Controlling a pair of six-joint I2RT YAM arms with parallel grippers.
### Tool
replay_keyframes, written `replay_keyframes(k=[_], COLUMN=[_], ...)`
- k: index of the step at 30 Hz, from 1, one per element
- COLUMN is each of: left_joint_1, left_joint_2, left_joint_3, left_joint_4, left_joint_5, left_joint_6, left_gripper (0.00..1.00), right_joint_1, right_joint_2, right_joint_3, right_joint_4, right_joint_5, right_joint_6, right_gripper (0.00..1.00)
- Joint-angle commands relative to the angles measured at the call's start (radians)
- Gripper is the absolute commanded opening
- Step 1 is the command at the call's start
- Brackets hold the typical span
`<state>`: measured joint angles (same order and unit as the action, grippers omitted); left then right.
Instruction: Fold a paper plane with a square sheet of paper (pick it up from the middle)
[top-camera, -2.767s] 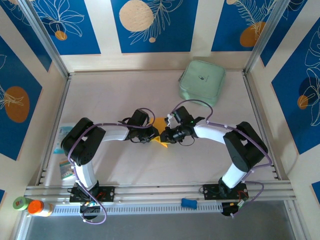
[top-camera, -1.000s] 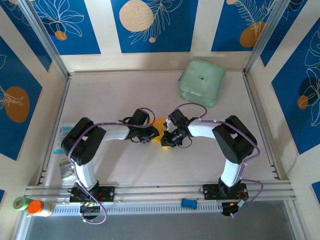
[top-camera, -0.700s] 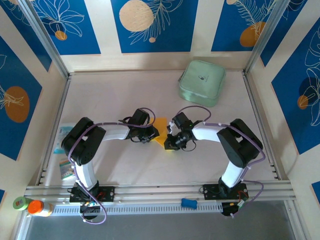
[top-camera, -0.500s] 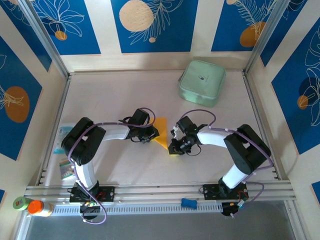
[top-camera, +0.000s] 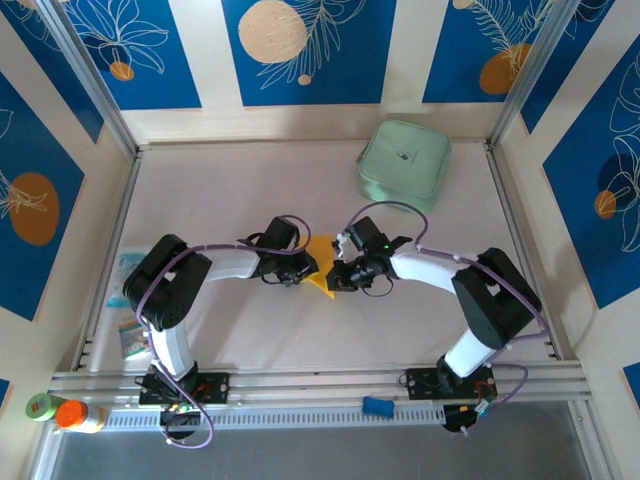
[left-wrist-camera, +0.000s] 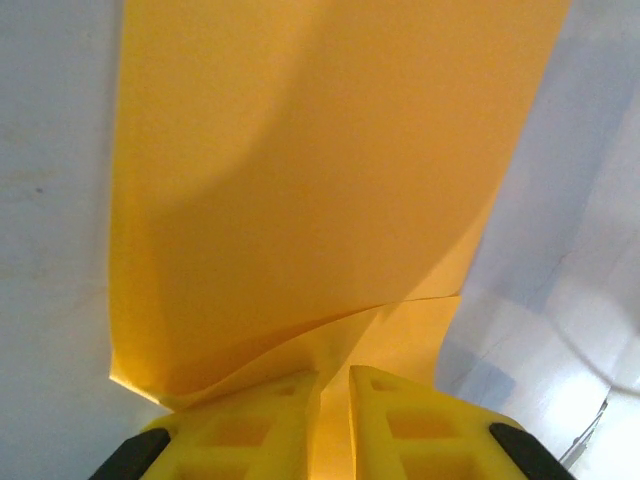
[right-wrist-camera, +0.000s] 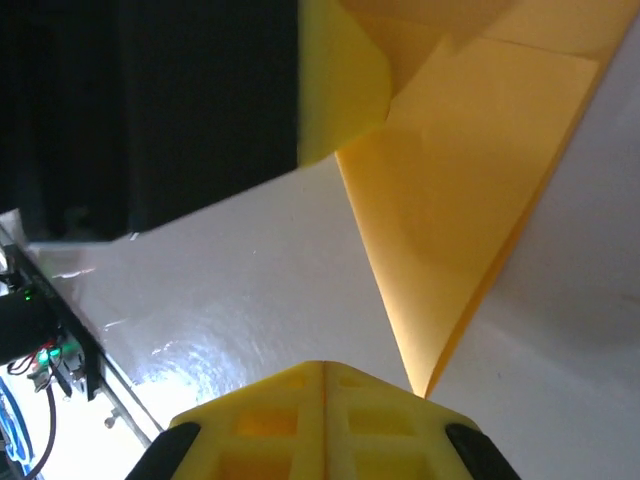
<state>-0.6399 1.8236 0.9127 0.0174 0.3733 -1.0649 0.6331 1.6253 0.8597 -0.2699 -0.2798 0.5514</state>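
Mid tabletop (top-camera: 240, 190), my left gripper (left-wrist-camera: 335, 380) rests slightly open on the square sheet of paper (left-wrist-camera: 300, 180) as anchor while my right gripper (right-wrist-camera: 325, 370), jaws pressed together, likely flattens its crease.

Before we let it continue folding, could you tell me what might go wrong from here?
The left gripper rests slightly open on the orange paper at one edge, where its layers bulge apart; the crease could set crooked. The right gripper, shut, sits by the paper's pointed tip; a push there might crumple it.
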Motion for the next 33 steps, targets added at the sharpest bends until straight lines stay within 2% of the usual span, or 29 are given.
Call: replay_keyframes(k=[1, 9, 15, 27, 33], left_joint_1=[-0.005, -0.006, -0.005, -0.048, -0.08], left_joint_2=[0.045, 0.022, -0.011, -0.103, -0.084], left_joint_3=[-0.006, 0.019, 0.084, -0.042, -0.026], left_joint_4=[-0.112, -0.134, -0.13, 0.059, -0.006], left_joint_5=[-0.039, -0.036, -0.002, 0.032, 0.0], left_joint_6=[0.017, 0.035, 0.107, 0.157, 0.213], left_gripper=[0.19, 0.19, 0.21, 0.18, 0.16], right_joint_1=[0.011, 0.016, 0.015, 0.023, 0.023], right_joint_2=[0.059, 0.116, 0.145, 0.183, 0.188], right_joint_3=[0.043, 0.046, 0.035, 0.043, 0.047], right_joint_4=[-0.008, -0.012, -0.034, -0.082, -0.098], right_joint_5=[0.023, 0.043, 0.06, 0.091, 0.097], right_joint_6=[0.01, 0.01, 0.002, 0.011, 0.012], right_gripper=[0.04, 0.03, 0.03, 0.0, 0.0])
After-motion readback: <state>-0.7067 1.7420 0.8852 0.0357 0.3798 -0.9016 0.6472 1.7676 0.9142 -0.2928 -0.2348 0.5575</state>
